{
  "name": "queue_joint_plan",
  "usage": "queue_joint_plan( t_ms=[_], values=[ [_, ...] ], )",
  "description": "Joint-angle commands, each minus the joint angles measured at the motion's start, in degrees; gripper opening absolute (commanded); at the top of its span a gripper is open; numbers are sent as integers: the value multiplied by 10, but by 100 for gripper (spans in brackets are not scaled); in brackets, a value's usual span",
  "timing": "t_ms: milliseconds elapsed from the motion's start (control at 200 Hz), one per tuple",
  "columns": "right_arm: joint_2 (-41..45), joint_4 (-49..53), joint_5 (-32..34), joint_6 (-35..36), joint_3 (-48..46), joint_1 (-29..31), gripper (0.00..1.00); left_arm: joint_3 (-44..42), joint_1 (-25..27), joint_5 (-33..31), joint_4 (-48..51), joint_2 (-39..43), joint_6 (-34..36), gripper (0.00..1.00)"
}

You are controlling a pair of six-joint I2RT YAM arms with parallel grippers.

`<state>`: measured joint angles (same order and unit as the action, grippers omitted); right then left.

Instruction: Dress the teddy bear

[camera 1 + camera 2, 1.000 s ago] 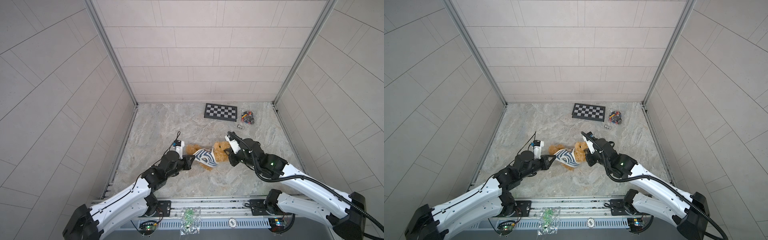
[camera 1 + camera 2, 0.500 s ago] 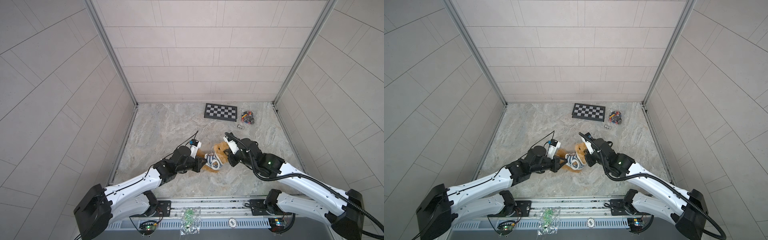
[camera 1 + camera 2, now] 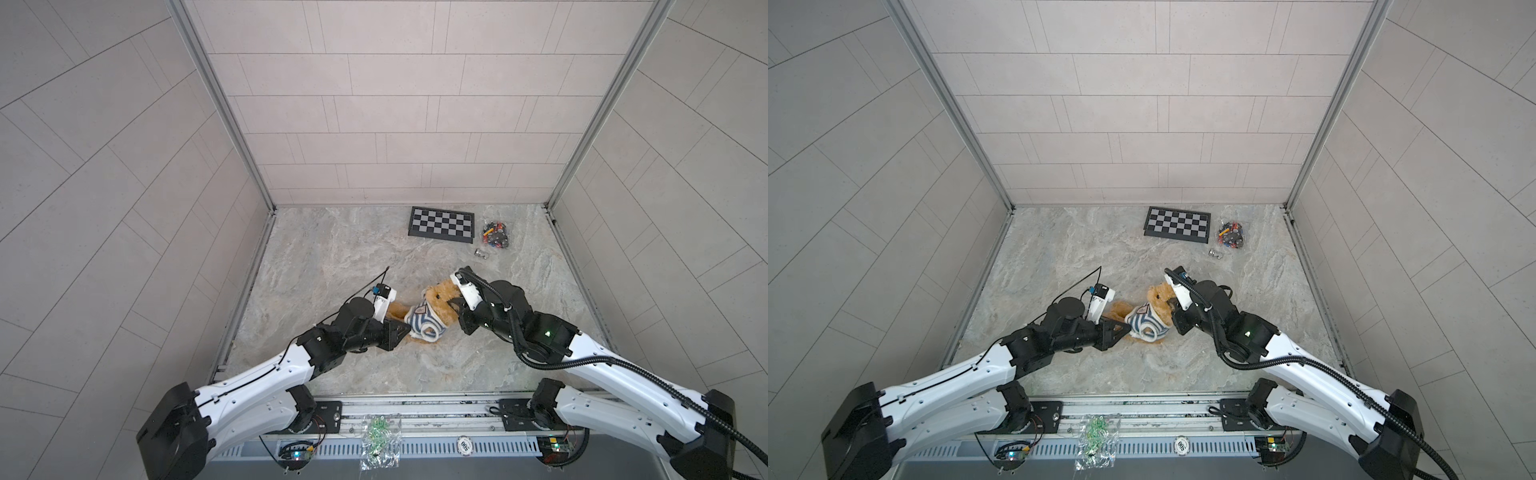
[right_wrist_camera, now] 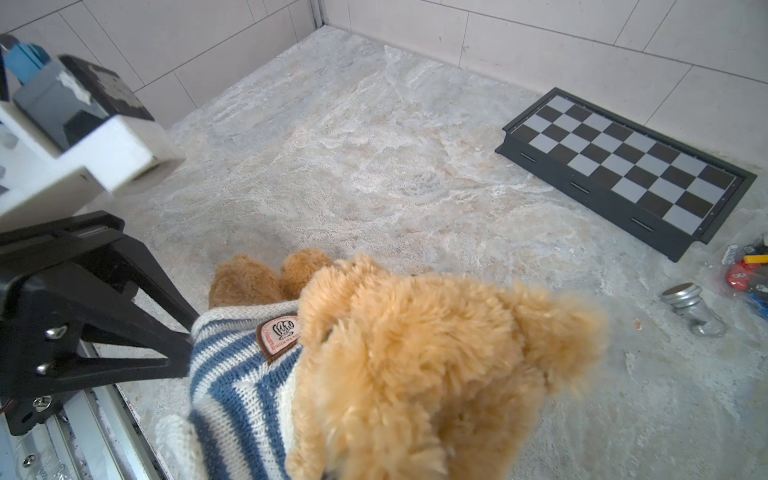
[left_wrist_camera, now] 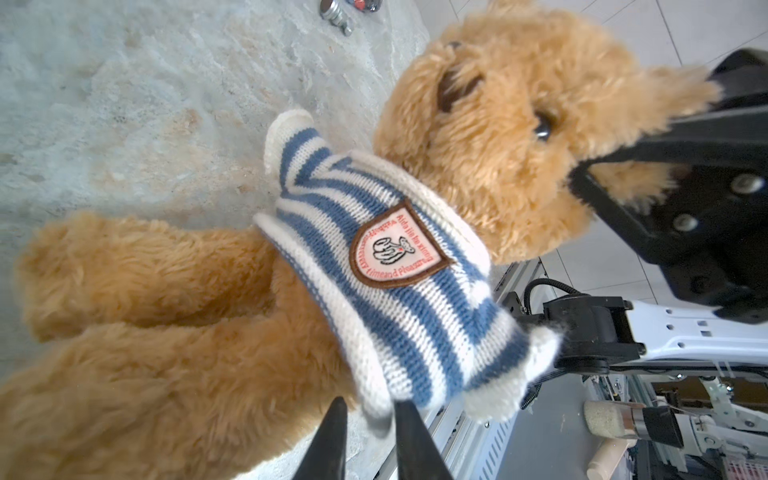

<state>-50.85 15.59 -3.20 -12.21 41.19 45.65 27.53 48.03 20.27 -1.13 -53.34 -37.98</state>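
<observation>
The golden-brown teddy bear (image 3: 439, 296) (image 3: 1158, 297) lies on the stone floor, head to the right. Its head (image 5: 498, 137) (image 4: 415, 374) is raised. A blue-and-white striped sweater (image 3: 422, 323) (image 3: 1145, 323) (image 5: 395, 291) (image 4: 232, 395) with a chest badge sits bunched round its chest, and its legs are bare. My left gripper (image 3: 409, 330) (image 3: 1128, 328) (image 5: 370, 415) is at the sweater's lower hem, jaws slightly apart with the hem's edge hanging in the gap. My right gripper (image 3: 455, 309) (image 3: 1172, 311) is shut on the bear's head by the ear. Fur hides its fingers in the right wrist view.
A folded chessboard (image 3: 441, 224) (image 4: 623, 166) lies at the back by the wall. Right of it are a bag of small coloured parts (image 3: 494, 235) and a small metal piece (image 3: 481, 252) (image 4: 690, 307). Tiled walls close three sides, and a metal rail (image 3: 415, 405) runs along the front.
My left gripper has moved right toward the bear, bunching the sweater up the body, and its jaws have just parted. The right gripper still holds the head.
</observation>
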Motion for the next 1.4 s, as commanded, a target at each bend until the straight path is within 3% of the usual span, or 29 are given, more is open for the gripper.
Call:
queue_joint_plan(
  t_ms=[0,180,476,916,1166,1392],
  values=[
    [24,-61,-23,32,-2,10,0,16,-5,-1,11,23,-2,35],
    [57,-104,-47,67,-24,12,0,30,-27,0,22,30,-23,46],
    [60,-156,-63,82,-40,12,0,9,-33,22,-19,23,-48,49],
    [73,-169,-46,86,-50,13,0,-9,-4,46,-107,1,-90,26],
    [91,-164,-21,87,-54,14,0,-12,-3,44,-107,12,-95,0],
    [107,-155,-7,90,-54,14,0,-27,-10,22,-78,36,-91,0]
  ],
)
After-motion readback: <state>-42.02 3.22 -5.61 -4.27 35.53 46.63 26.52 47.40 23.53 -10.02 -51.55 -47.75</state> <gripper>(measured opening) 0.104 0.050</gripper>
